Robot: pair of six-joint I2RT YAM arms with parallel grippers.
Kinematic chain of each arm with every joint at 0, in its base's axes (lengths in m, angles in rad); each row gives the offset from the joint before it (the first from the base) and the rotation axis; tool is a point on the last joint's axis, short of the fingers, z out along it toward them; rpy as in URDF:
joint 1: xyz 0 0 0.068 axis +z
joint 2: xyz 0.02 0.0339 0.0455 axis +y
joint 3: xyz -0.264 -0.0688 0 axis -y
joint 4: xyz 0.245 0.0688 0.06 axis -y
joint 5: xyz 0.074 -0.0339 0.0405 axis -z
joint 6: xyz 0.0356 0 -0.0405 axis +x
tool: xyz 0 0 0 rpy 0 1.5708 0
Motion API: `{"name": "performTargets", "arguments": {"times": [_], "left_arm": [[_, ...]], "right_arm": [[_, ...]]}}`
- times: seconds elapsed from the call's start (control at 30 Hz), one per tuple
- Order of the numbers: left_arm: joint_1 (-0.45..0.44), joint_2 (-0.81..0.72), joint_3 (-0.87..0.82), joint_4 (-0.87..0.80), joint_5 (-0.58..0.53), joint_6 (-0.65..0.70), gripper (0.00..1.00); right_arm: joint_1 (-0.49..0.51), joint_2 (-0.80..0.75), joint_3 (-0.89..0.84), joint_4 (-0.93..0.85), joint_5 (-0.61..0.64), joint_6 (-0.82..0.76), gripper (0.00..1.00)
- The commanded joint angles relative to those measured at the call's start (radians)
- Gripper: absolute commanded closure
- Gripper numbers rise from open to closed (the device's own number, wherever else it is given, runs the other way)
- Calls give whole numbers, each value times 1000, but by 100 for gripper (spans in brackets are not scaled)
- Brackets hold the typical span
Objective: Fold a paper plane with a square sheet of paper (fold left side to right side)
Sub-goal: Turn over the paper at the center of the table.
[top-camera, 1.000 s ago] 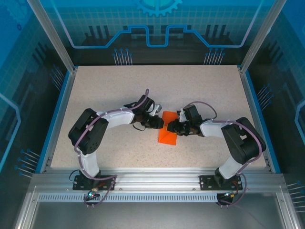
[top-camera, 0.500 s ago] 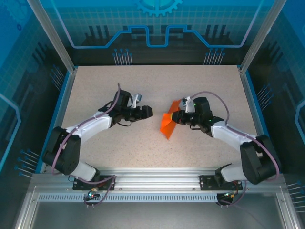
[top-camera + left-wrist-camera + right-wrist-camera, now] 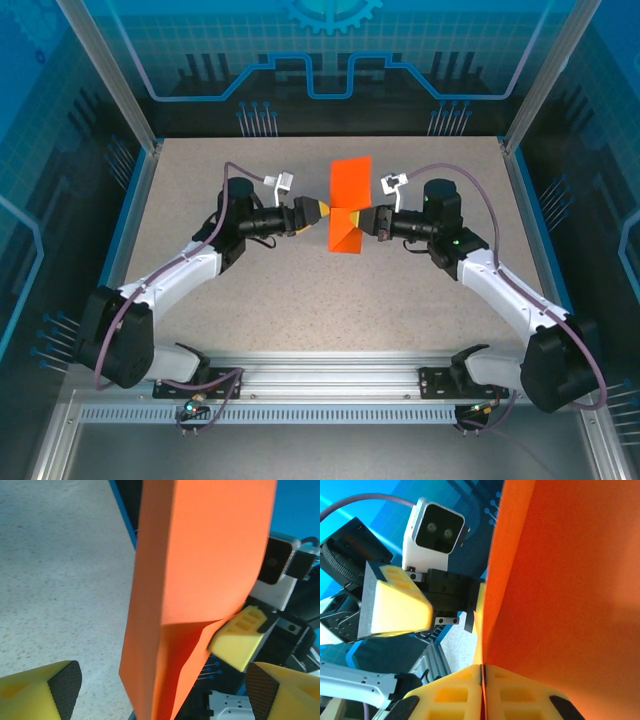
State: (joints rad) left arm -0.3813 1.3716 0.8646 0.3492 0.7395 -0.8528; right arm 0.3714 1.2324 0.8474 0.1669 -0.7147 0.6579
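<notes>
1. From above, the orange paper (image 3: 349,190) is held up off the speckled table (image 3: 300,300). It stands roughly upright between the two arms, with a rectangular flap on top and a pointed part below.
2. The right gripper (image 3: 364,220) has its yellow fingers pressed together on the paper's right edge, at the crease. Its wrist view shows the pads (image 3: 455,695) meeting with the sheet clamped between them.
3. The left gripper (image 3: 320,212) is spread wide. Its wrist view shows the paper in the gap, clear of both black-faced pads (image 3: 62,687).
4. The right wrist view also catches the left arm's white wrist camera (image 3: 434,530).
</notes>
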Motion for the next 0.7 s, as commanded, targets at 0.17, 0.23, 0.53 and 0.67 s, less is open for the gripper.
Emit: {"name": "performTargets", "arguments": {"times": [0.17,0.23,0.53,0.67], "left_arm": [[-51,-5,37,33,69,7,19],[-51,3,33,59,73,-13,25],[-51,-35,39,-8,23,36,77],[-51,-49,41,-90,-13,84,89]], "right_arm": [[40,12,65,80,-69,49,91],[43,15,64,74,-68,50,90],[33,13,38,-17,-13,28,86],[14,-9,5,-48,18,24,78]]}}
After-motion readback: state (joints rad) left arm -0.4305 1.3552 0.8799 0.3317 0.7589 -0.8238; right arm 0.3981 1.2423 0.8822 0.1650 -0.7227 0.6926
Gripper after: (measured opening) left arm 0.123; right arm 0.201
